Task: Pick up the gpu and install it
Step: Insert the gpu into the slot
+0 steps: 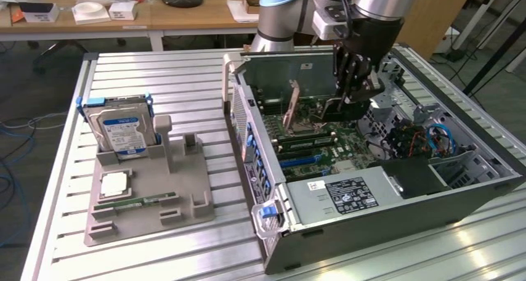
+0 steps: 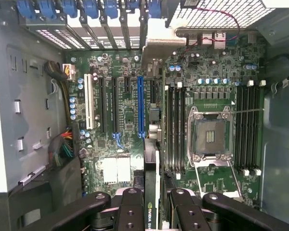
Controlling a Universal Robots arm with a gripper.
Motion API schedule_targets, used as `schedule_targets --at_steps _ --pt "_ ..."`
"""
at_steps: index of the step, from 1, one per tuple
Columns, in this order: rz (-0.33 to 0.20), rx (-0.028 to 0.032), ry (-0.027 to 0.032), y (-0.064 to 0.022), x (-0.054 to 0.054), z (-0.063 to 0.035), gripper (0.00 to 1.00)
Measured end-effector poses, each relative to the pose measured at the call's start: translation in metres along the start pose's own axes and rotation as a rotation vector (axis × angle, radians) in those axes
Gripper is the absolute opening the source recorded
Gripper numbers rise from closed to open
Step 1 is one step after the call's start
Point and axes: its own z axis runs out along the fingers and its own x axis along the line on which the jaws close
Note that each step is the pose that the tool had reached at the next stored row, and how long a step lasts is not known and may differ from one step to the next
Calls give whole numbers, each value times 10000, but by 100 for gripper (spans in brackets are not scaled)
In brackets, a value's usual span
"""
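The table (image 1: 164, 71) is shining like ribbed bare metal. The case (image 1: 386, 232) is looking like dull grey metal. The holder (image 1: 144, 216) is looking like matt grey plastic. The gripper (image 2: 156, 209) fingers are looking matt black, maybe plastic. The gpu (image 2: 151, 187) is showing a smooth dark face. The desk (image 1: 197, 16) is looking like wood.

The tool (image 2: 151, 222) has its fingers (image 2: 130, 211) clamped on the gpu (image 2: 150, 204), which shows edge-on above the motherboard (image 2: 125, 115) inside the open computer case (image 2: 19, 96). The card's thin edge runs just beside the long blue slot (image 2: 140, 106), between it and the RAM slots (image 2: 176, 125). The bare CPU socket (image 2: 211, 132) lies past those.
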Motion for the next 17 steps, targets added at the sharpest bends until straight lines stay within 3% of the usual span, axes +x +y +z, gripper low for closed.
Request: schedule_targets --at_steps 17 --pt "1 -1 2 12 5 189 26"
